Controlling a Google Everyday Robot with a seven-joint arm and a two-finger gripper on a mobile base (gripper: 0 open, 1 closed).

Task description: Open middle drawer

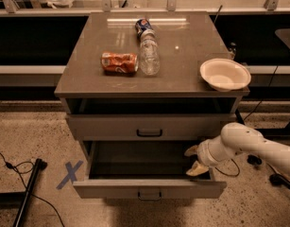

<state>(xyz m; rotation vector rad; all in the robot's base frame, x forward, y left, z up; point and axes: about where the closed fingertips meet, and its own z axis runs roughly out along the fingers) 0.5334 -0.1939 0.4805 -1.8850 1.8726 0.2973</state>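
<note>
The middle drawer (149,189) is a wide grey drawer with a small dark pull handle. It stands pulled out well in front of the cabinet, and its dark inside looks empty. My gripper (194,161) is at the drawer's right side, over the inner right edge and behind the front panel. Its pale fingers (197,170) are spread apart and hold nothing. The white arm reaches in from the right. The upper drawer (149,126) sits above, partly open. The lowest drawer is hidden below the open one.
On the cabinet top (182,74) lie a crushed orange can (119,63), a clear plastic bottle (148,55) with a blue can (143,25) behind it, and a white bowl (225,74) at the right edge. A blue X (69,175) and a black pole (29,193) mark the floor at the left.
</note>
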